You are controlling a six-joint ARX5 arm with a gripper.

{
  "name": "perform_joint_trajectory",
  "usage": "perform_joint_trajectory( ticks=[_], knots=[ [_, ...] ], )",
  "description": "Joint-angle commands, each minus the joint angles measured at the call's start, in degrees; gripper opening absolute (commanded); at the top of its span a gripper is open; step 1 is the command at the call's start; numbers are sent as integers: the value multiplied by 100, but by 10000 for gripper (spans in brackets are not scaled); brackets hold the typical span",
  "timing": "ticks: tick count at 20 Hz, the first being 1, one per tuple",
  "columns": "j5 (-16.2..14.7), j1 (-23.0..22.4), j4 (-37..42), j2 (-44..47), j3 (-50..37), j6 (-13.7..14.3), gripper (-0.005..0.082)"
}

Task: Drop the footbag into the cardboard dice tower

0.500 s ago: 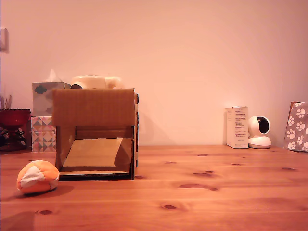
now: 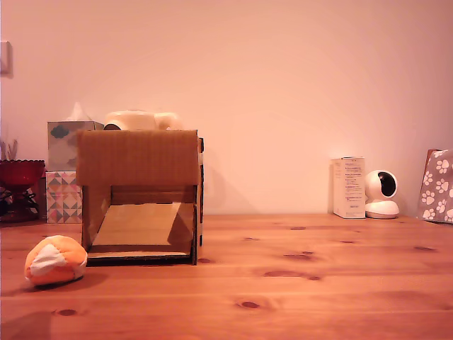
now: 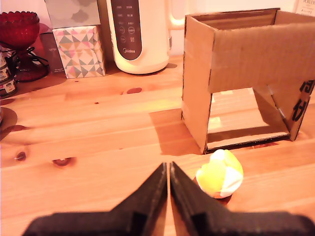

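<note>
The footbag (image 2: pixel 55 260), an orange and white stitched ball, rests on the wooden table at the exterior view's lower left, just in front of the cardboard dice tower (image 2: pixel 139 195). The tower is a brown box with an open front showing a sloped ramp. In the wrist view the footbag (image 3: pixel 220 173) looks yellow and white and lies beside the tower (image 3: pixel 246 73), close to the black gripper (image 3: pixel 169 169). The gripper's two fingers are pressed together with nothing between them. It does not touch the footbag. The arm does not show in the exterior view.
Patterned tissue boxes (image 2: pixel 65 173) and a cream appliance (image 3: pixel 140 34) stand behind the tower. A red glass bowl (image 3: pixel 19 42) sits at the table's edge. A white box (image 2: pixel 349 187), a small white camera (image 2: pixel 382 194) and a paw-print bag (image 2: pixel 437 185) line the far right.
</note>
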State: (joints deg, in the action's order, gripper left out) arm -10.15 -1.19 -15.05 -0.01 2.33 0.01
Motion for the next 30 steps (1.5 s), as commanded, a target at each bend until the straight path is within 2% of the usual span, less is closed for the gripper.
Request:
perform_joint_trajectory(
  ticks=[1,3,4,6,11,14,16,20,25,29,30],
  knots=[
    [-15,0,208,-70,-136,-160,-24],
    [-39,0,649,-70,-122,-549,-24],
    [-70,0,837,-70,-96,-835,-24],
    [-170,0,940,-70,90,-1176,-24],
    [-348,-20,647,221,918,-1222,-24],
    [-619,-107,551,970,1346,-1198,-23],
    [-654,-179,584,1565,1508,-1102,-23],
    [-890,-457,695,2809,1655,-905,-23],
    [-892,-946,1071,4234,1655,-575,-23],
    [-931,-1067,1340,4983,1655,-551,-22],
    [-979,-1067,1462,5106,1655,-553,35]
  ],
)
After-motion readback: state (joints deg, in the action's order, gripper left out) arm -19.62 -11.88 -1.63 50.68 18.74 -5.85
